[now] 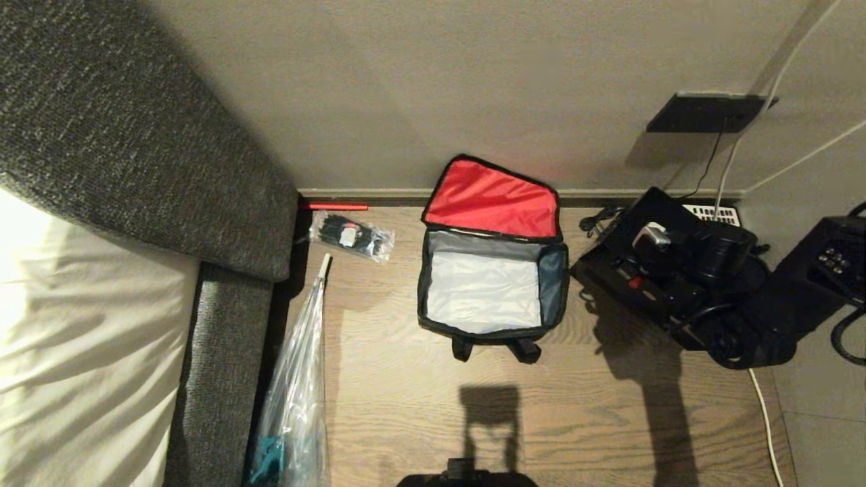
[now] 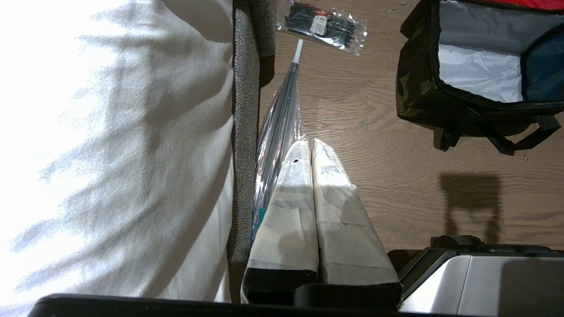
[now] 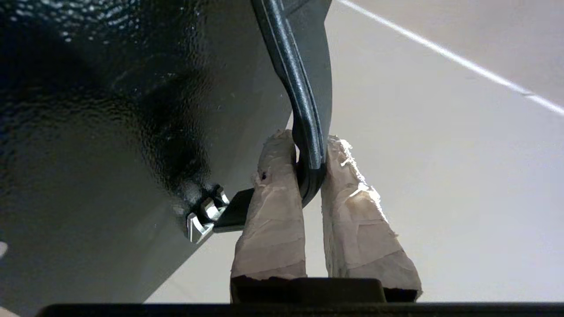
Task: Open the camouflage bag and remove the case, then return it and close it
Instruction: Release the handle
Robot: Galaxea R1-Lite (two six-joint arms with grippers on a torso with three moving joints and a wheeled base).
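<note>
On the wooden floor ahead, your head view shows the camouflage bag (image 1: 490,270) open, red lid against the wall, only pale lining inside. Your left gripper (image 2: 307,147) hangs parked near the sofa (image 2: 244,132), jaws together. Your right gripper (image 3: 310,145) clamps the case (image 3: 110,110) by its handle (image 3: 304,110), right of the bag.

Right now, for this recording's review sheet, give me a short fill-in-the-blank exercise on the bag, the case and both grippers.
1. The camouflage bag stands on the wooden floor with its lid ____.
2. The lid's lining is ____.
3. The right gripper is shut on the ____ of the case.
4. The left gripper, parked beside the bed, has its fingers ____.

Missing words: open; red; handle; shut
</note>
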